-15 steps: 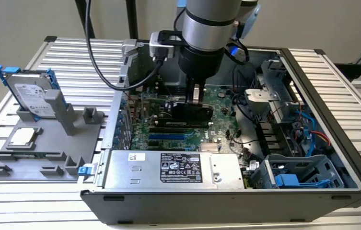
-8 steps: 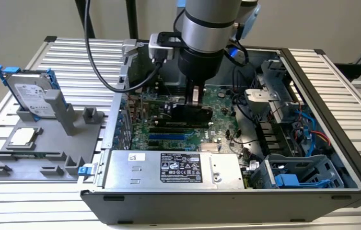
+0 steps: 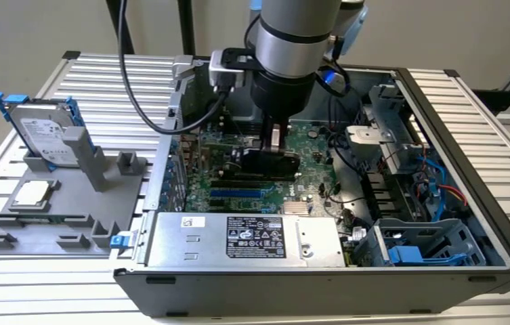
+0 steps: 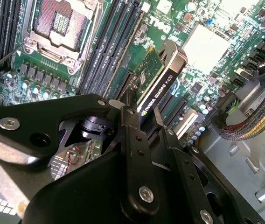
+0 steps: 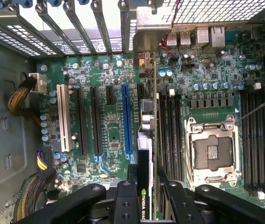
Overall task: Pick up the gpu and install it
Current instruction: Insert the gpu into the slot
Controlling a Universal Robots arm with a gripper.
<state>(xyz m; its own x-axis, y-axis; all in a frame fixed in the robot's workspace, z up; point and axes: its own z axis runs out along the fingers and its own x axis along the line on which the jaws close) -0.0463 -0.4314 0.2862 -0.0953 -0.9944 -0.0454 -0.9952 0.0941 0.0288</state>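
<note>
**Q:** Where is the gpu, and what do you have hold of?

**A:** In the exterior view the gripper (image 3: 273, 145) hangs inside the open computer case (image 3: 471, 162), low over the motherboard (image 3: 313, 139). Its fingers (image 4: 132, 135) are clenched on the gpu (image 4: 159, 86), which stands on edge between them. In the first wrist view the card (image 5: 147, 154) is seen edge-on, lying beside the blue expansion slot (image 5: 127, 119) and between it and the memory slots (image 5: 172, 135). Whether its lower edge already touches a slot you cannot tell.

**Q:** How does the card look?

**A:** Thin, flat and rectangular. The second wrist view shows a green circuit board on one face and a black cooler shroud with a pale printed stripe on the other. The empty CPU socket (image 5: 212, 149) sits well apart from it.

**Q:** How should you expect it to handle?

**A:** Judge it light and stiff, but fragile: the board carries small soldered parts, and the contact edge would not tolerate scraping or sideways bending. The shroud looks smooth, so a slack pinch could let it slip or tilt.

**Q:** Where is the sound place to hold it?

**A:** Across its thickness near the upper edge, pads flat on shroud and board, away from the contacts, much as you hold it now. That keeps the card upright and the lower edge free.
</note>
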